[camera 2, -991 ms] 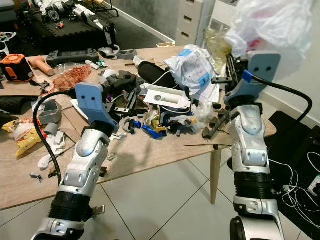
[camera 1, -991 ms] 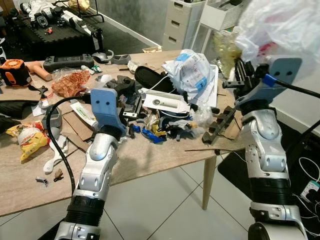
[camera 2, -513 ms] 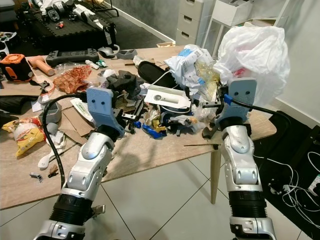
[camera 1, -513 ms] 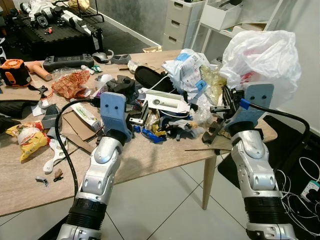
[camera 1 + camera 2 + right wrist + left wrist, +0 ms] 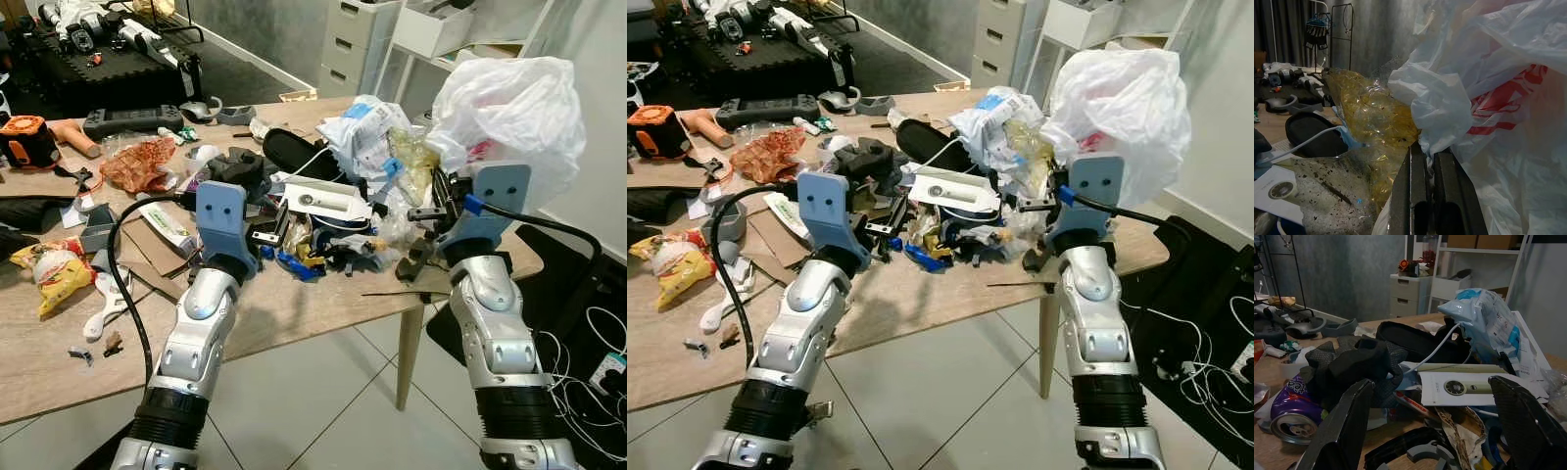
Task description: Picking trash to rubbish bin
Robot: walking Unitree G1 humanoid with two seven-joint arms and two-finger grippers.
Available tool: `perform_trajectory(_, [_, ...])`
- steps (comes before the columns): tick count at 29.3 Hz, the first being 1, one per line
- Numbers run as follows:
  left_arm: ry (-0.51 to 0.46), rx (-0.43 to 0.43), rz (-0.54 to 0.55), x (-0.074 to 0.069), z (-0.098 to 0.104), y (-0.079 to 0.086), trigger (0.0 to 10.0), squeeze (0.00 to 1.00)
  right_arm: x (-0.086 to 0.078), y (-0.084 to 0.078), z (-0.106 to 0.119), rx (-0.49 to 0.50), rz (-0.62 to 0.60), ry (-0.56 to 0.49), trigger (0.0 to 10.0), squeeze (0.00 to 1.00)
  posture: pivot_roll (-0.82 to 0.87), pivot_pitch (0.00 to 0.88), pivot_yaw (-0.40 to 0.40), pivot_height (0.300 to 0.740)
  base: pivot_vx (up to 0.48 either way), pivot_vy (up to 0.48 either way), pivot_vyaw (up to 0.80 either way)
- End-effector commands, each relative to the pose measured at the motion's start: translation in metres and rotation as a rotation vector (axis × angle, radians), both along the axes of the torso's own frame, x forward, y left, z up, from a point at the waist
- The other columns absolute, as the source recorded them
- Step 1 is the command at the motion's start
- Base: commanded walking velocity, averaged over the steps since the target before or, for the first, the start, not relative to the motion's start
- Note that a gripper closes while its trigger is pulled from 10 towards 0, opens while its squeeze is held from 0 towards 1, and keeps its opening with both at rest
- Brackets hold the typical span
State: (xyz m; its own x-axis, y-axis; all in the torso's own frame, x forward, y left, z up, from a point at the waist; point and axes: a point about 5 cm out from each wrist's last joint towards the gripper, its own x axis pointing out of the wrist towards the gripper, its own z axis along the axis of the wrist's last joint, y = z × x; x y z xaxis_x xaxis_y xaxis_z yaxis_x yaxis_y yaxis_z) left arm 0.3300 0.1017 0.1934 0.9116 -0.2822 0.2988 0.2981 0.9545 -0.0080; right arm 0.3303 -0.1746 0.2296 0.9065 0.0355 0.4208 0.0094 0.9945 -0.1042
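Note:
My right gripper (image 5: 1429, 149) is shut on a white plastic bag (image 5: 509, 108) with red print, held up over the table's right end. A crinkled yellowish clear wrapper (image 5: 1371, 117) hangs against the bag beside the fingers. My left gripper (image 5: 1431, 381) is open, low over the trash pile in the middle of the table. Between its fingers lie a white box with a round mark (image 5: 1459, 387) and black foam pieces (image 5: 1352, 364); a crushed purple can (image 5: 1290, 413) lies beside them. A printed plastic bag (image 5: 367, 132) tops the pile.
The wooden table (image 5: 294, 313) also holds a black slipper (image 5: 294, 147), a game controller (image 5: 132, 120), an orange tool (image 5: 29, 137), a red net bag (image 5: 137, 162) and a yellow snack packet (image 5: 49, 269). White drawers (image 5: 358, 44) stand behind. Cables (image 5: 607, 362) lie on the floor at right.
My right arm has come down with the white bag. My left gripper has hardly moved.

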Motion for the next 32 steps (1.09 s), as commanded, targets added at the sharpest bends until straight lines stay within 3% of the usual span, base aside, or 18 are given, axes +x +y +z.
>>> perform_trajectory(1, [0.017,0.002,-0.018,-0.0014,-0.0030,-0.0042,10.0,0.00,-0.0018,-0.0025,-0.0027,0.006,-0.011,0.010,10.0,0.00,-0.03,0.115,-0.041,0.740,0.000,0.000,0.00])
perform_trajectory(20, [0.028,0.010,-0.027,-0.0009,-0.0037,-0.0045,10.0,0.00,-0.0023,-0.0021,-0.0076,0.034,-0.014,0.027,10.0,0.00,-0.03,0.118,-0.035,0.740,0.000,0.000,0.00])
perform_trajectory(32, [0.031,0.012,-0.035,-0.0015,-0.0034,-0.0044,10.0,0.00,-0.0036,-0.0015,-0.0103,0.044,-0.016,0.037,10.0,0.00,-0.03,0.122,-0.029,0.740,-0.325,0.000,0.00])
